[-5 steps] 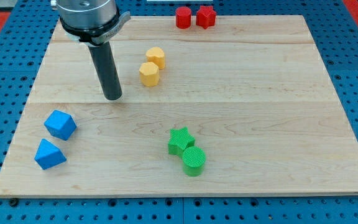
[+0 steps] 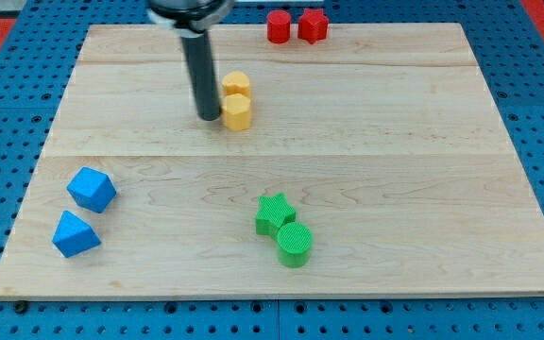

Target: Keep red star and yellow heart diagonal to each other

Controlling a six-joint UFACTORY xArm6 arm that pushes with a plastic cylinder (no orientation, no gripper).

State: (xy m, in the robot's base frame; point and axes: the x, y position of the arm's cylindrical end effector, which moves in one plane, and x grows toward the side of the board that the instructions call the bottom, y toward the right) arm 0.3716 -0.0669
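My tip rests on the wooden board, touching the left side of the lower yellow block. A second yellow block sits just above it, touching it; I cannot tell which of the two is the heart. The red star lies at the board's top edge, right of centre, with another red block just left of it, not touching. Both red blocks are well up and to the right of my tip.
A blue block and a second blue block lie at the lower left. A green star and a green cylinder touch each other at the lower middle.
My tip has moved right and up, from the board's left part to the yellow pair. The lower yellow block has slid a little right, now directly under the upper one.
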